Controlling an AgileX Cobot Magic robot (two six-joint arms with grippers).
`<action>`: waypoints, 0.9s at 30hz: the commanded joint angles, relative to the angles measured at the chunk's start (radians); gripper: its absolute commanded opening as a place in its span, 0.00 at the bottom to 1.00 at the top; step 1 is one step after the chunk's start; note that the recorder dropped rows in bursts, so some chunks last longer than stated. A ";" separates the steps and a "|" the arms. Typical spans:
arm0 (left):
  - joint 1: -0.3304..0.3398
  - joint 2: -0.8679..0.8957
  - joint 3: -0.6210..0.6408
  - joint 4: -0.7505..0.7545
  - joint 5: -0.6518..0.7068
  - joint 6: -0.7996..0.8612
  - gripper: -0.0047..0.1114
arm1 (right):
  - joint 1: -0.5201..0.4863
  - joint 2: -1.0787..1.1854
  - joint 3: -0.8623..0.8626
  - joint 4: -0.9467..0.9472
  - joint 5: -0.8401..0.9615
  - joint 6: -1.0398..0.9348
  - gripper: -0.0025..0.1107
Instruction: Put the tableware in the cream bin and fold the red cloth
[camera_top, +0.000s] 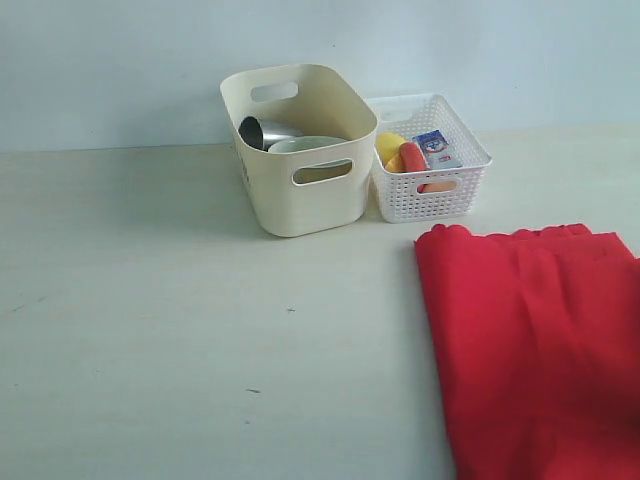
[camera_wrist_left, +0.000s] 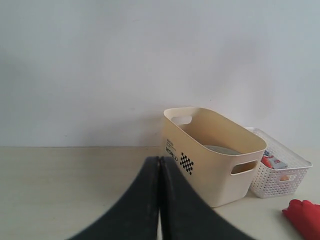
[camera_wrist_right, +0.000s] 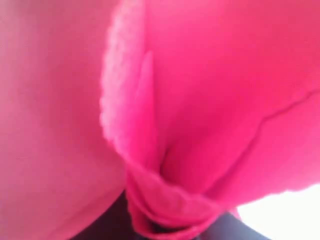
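Pale worktop (camera_top: 150, 330) holds the tall cream plastic bin (camera_top: 300, 205), steel cup (camera_top: 262, 133) and greyish bowl (camera_top: 305, 145) inside. You seem to be folding: right claw (camera_wrist_right: 170, 227) pinches the bright red scalloped cloth (camera_top: 530, 340) lying front-right; left claw (camera_wrist_left: 159, 200) closed, empty. Next, carry that edge across evenly.
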 joint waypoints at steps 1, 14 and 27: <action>-0.004 -0.004 0.004 -0.002 -0.009 -0.004 0.04 | -0.103 0.002 -0.040 -0.019 -0.015 0.009 0.02; -0.002 -0.059 0.064 0.212 0.059 -0.004 0.04 | -0.294 0.261 -0.338 0.207 -0.048 -0.161 0.02; 0.085 -0.176 0.155 0.228 0.079 -0.004 0.04 | -0.434 0.401 -0.582 0.326 -0.009 -0.247 0.02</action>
